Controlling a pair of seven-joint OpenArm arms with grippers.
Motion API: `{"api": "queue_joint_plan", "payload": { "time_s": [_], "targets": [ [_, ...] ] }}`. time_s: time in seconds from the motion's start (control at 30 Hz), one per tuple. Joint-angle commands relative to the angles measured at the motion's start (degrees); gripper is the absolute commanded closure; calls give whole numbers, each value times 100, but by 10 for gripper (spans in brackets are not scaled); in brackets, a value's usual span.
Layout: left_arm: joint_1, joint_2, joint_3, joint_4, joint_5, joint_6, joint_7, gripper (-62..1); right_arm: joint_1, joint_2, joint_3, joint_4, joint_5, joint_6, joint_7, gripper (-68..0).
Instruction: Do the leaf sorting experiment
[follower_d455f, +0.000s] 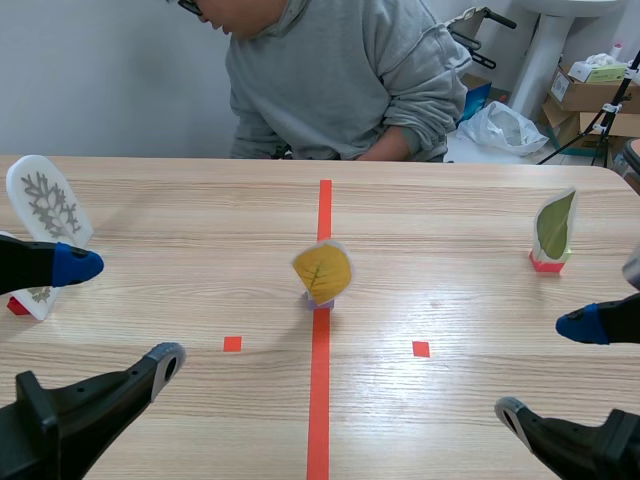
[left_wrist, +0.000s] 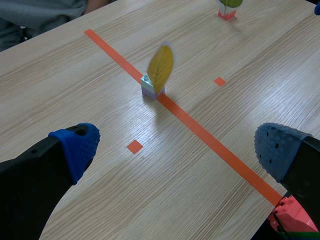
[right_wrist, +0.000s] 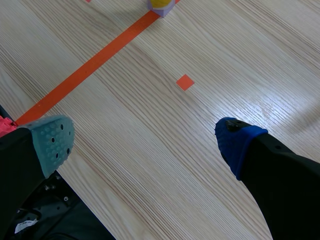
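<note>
While left claw (left_wrist: 178, 147) and right claw (right_wrist: 144, 141) both gape empty, yellow leaf (left_wrist: 160, 67) stands ahead of left. Best pinch its block (left_wrist: 149, 89) (not the blade), squarely.

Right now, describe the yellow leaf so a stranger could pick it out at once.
Find the orange-red tape line down the middle of the wooden table. On it stands a yellow leaf on a small block. Unlike it, the white leaf and green leaf stand far aside.

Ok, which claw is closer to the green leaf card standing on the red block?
Right. The right claw sits just robot-side of the green leaf card on its red block; the left claw is left of the orange tape line.
</note>
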Motion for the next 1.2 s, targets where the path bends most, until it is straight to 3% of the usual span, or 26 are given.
{"api": "queue_joint_plan", "payload": {
  "time_s": [0.0,0.17,0.33,0.53,0.7,0.8,0.97,1.17],
  "targets": [
    [-7,44,-13,76,-42,7,-79,-623,52,-50,7,127,-31,44,61,-578],
    [-7,44,-13,76,-42,7,-79,-623,136,-208,7,127,-42,22,83,-578],
    [-7,44,-13,76,-39,7,-39,-623,621,-234,7,127,-330,24,-459,-578],
    [-9,44,-13,76,-37,9,-39,-623,1659,155,-236,-170,-385,22,-601,-578],
    [-22,44,-15,76,114,33,-39,-623,2949,601,-1099,-1224,-378,22,-533,-578],
    [-20,46,-15,76,111,33,-42,-623,3753,673,-1733,-1941,-378,26,-485,-578],
    [-20,157,-31,76,114,66,-39,-623,5003,588,-2820,-2903,-387,35,-387,-578],
    [-22,380,-31,76,114,68,-42,-623,6205,153,-3980,-4037,-566,46,-291,-578]
  ]
}}
